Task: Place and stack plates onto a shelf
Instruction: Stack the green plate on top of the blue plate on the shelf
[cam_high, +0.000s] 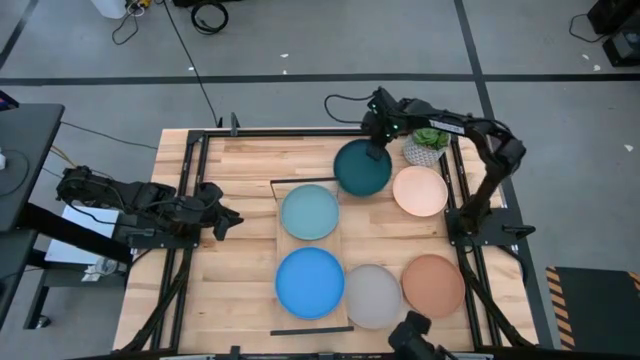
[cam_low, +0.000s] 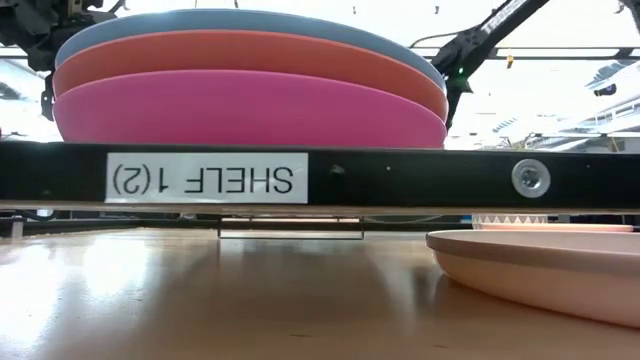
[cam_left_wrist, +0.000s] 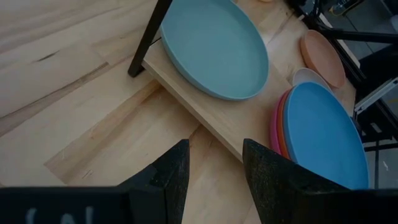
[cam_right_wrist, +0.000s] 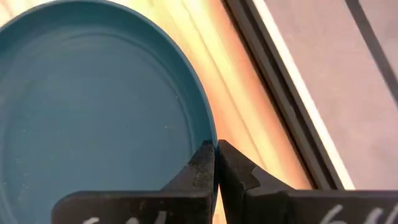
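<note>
Shelf runs lengthwise; right pincer pinches teal plate.

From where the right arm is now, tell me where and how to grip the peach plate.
Take the peach plate by its raised rim, one finger inside and one outside, as the right gripper now pinches the dark teal plate. It lies flat and shallow, so only the edge offers a hold. Coming from above at its far edge looks best, but the potted plant is close there.
</note>
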